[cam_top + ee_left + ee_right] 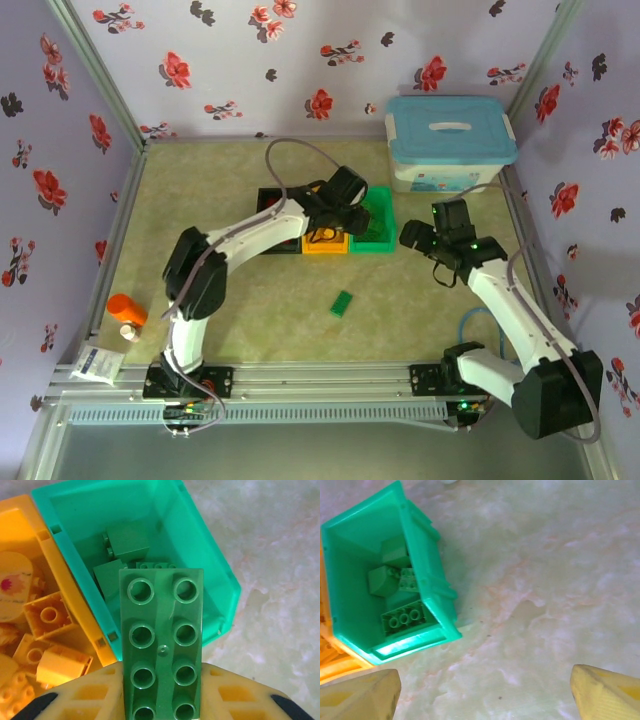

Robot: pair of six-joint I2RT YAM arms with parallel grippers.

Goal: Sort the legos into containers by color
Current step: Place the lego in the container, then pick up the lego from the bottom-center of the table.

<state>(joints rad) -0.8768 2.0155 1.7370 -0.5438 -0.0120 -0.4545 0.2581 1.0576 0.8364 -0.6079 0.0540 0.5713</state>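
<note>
Step in hand: delivering a green piece to its bin. The left gripper point(162, 700) is pinching a flat green eight-stud plate point(161, 630) by one end. In the left wrist view the plate hangs over the corner of the green bin point(222, 585), where it meets the wall of the yellow-orange bin point(70, 580). Green bricks point(125, 545) lie in the green bin and yellow-orange bricks point(50, 617) in its neighbour. Judgement: the next move calls for carrying the plate a little further right, squarely over the green bin, then parting the fingers. Released here, it might catch on the shared wall or tip into the wrong bin. The right gripper point(482, 695) is spread wide and holds nothing, hovering over bare table point(555, 580) just right of the green bin. The top external view adds what the wrist cameras lack: a loose green lego point(342, 303) lying on the table, nearer than the bins and well apart from both grippers, a likely next pick. It also shows the black bin point(270, 198) at the left end of the row, partly under the left arm; I cannot tell its contents. The wrist views in turn give the contents of the other two bins, too small to read from above.
</note>
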